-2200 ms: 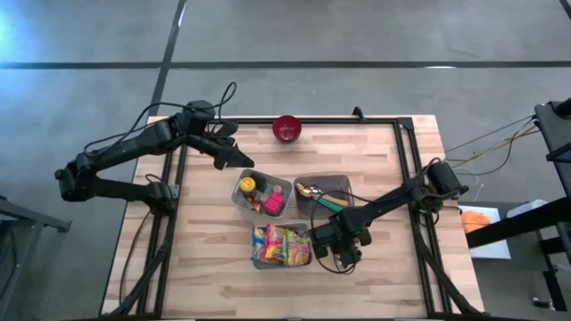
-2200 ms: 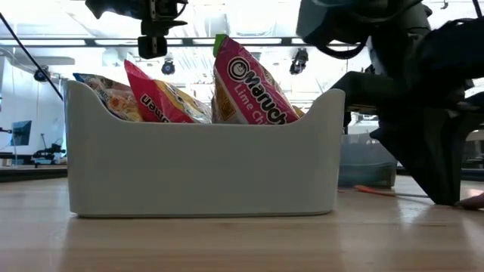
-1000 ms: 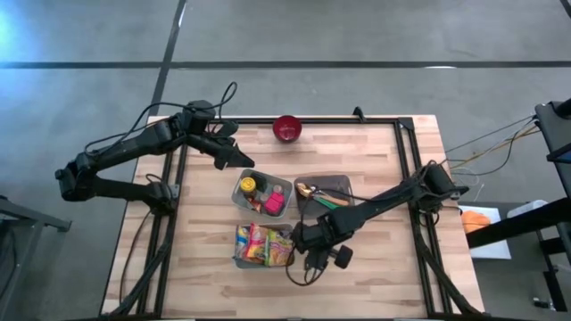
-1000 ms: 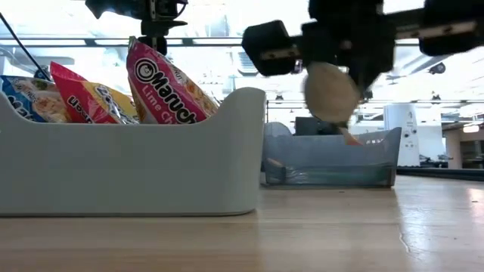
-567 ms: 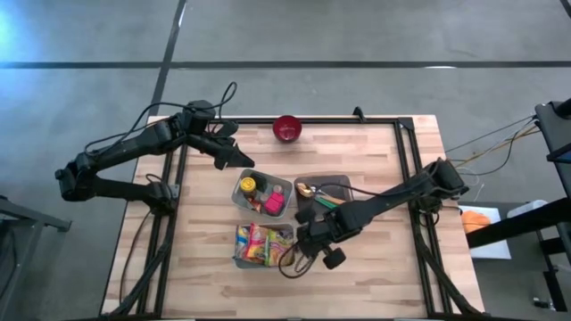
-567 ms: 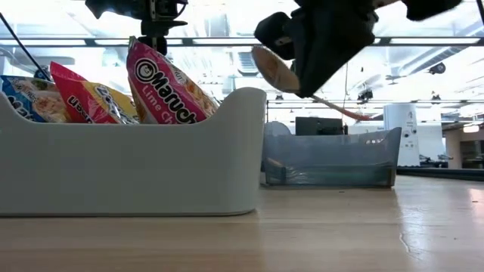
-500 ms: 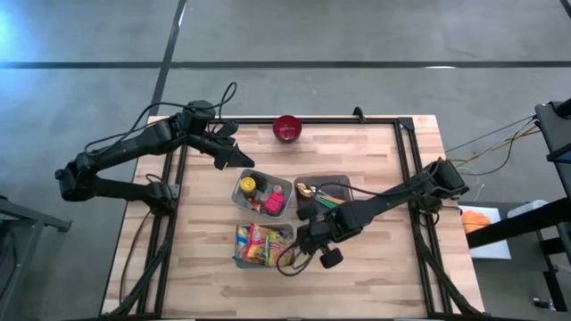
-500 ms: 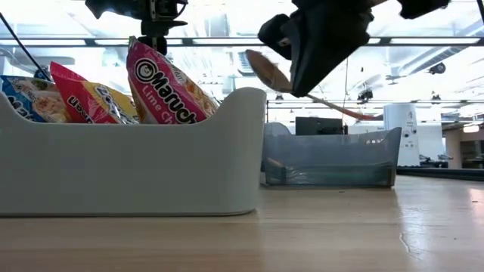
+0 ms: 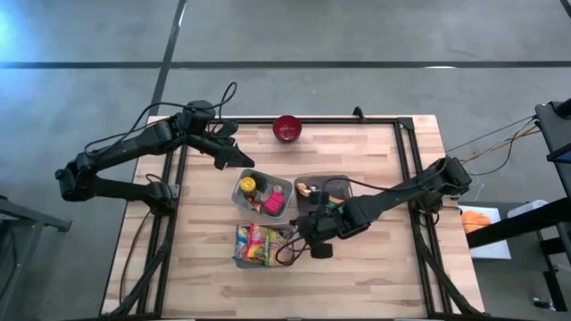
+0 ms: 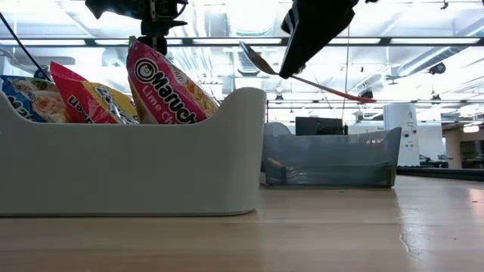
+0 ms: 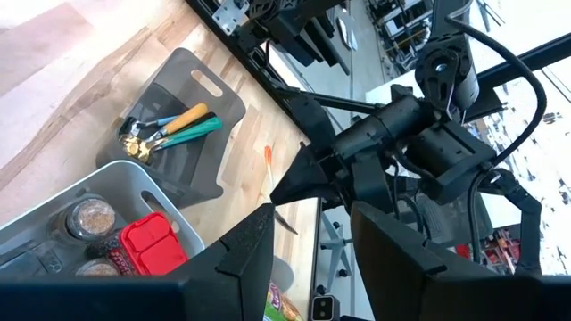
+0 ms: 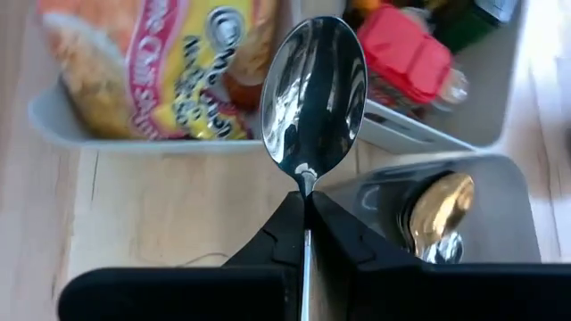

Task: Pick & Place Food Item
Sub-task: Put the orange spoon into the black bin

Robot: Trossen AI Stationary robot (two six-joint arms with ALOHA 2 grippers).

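Aloft, spoon (image 12: 313, 98) in right gripper (image 12: 306, 214)

Spoon (image 12: 312, 85): shiny metal bowl, orange handle, held level in the air above the gap between the noodle bin (image 9: 239, 259) and the dark cutlery tray (image 9: 343, 183). Noodle packets (image 10: 162, 83) stand upright in the bin.

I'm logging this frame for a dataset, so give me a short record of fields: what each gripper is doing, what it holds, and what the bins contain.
right gripper: shut on spoon, held in the air by the bins
spoon handle: orange
left gripper: holds nothing, waits near the table's far left
white bin: noodle packets
second white bin: jars and a red box
grey tray: cutlery with orange and green handles
red bowl: at far edge
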